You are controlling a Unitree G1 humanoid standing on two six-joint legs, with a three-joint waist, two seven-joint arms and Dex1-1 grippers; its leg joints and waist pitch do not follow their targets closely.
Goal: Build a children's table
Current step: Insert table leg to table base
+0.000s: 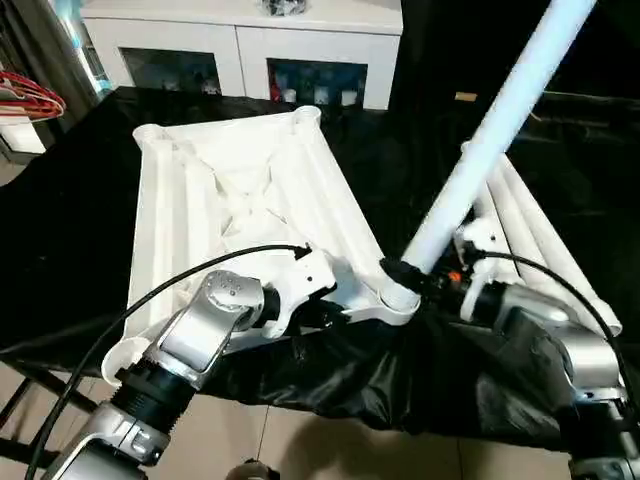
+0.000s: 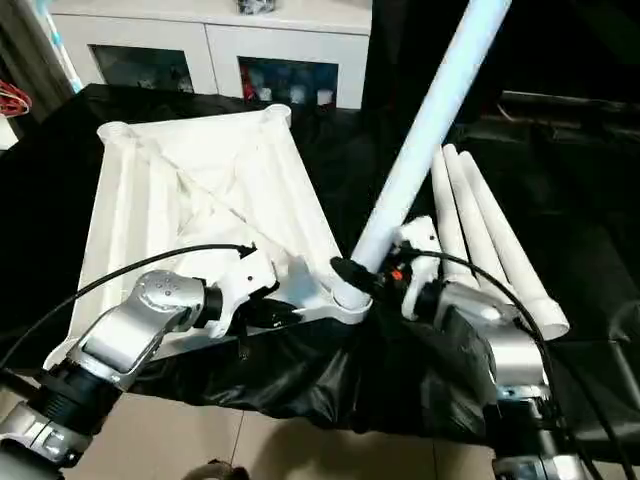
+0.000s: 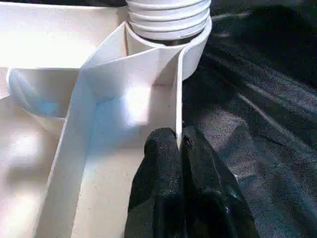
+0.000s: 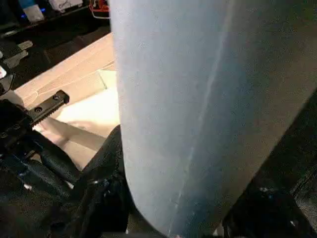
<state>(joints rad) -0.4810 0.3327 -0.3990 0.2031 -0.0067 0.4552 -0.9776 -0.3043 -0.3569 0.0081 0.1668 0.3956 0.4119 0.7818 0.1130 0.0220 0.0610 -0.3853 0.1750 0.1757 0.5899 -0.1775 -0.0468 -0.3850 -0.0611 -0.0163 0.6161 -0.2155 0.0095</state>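
The white tabletop (image 1: 240, 190) lies ribbed side up on a black cloth. My left gripper (image 3: 179, 148) is shut on a thin wall of the tabletop's near rim, just beside the near right corner socket (image 1: 398, 298). A long white leg (image 1: 490, 130) stands in that socket and leans up and to the right. My right gripper (image 1: 415, 275) is shut on the leg (image 4: 208, 99) just above the socket. The threaded end of the leg (image 3: 168, 17) sits on top of the socket. Three more legs (image 2: 480, 220) lie side by side on the cloth to the right.
A white glass-door cabinet (image 1: 250, 40) stands behind the table. Red cables (image 1: 25, 95) hang at the far left. The black cloth (image 1: 330, 380) drapes over the table's near edge, with floor below it. The tabletop's near rim lies close to that edge.
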